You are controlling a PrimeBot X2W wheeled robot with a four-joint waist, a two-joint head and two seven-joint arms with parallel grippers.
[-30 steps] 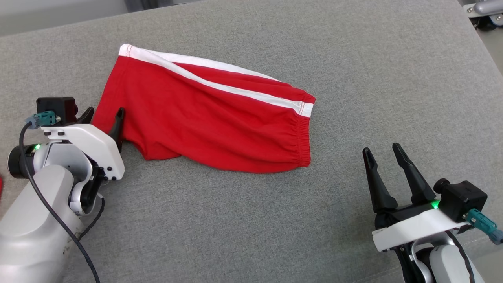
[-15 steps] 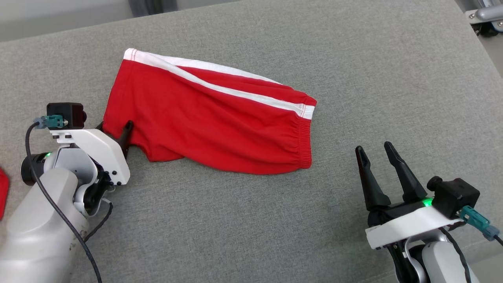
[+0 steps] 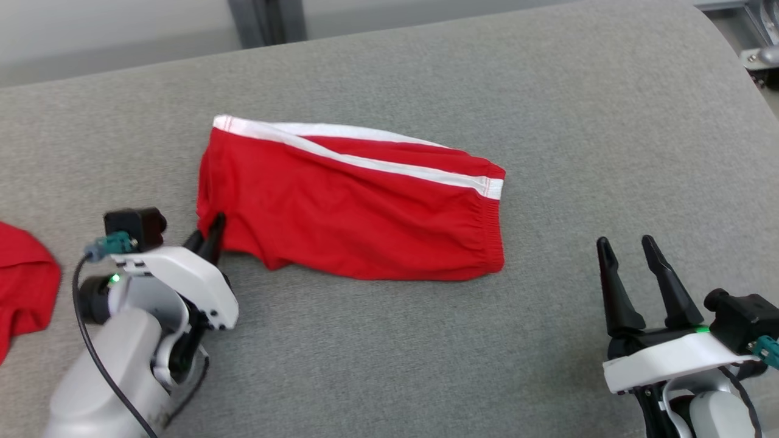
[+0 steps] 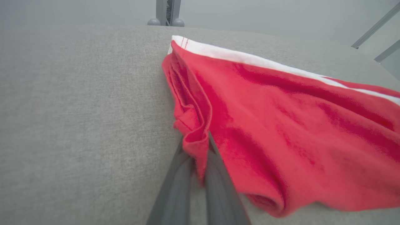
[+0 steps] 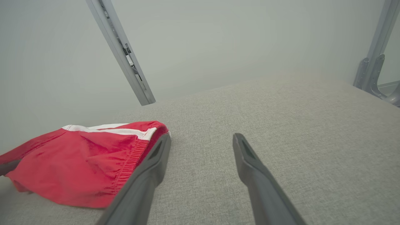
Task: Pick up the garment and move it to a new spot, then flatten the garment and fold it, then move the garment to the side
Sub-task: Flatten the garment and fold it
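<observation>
Left gripper (image 3: 212,230) newly tight on garment (image 3: 365,213) edge, wide cushion (image 3: 426,340) around.

The left gripper (image 3: 209,234) and right gripper (image 3: 625,242) each have two long, tapered black fingers (image 3: 614,286), a white wrist plate (image 3: 182,274) with dark screws (image 3: 214,314), a boxy black camera (image 3: 134,222), a teal plug (image 3: 109,245), a black cable (image 3: 97,359) and a green light (image 3: 114,278); the forearms (image 3: 103,389) are pale grey
</observation>
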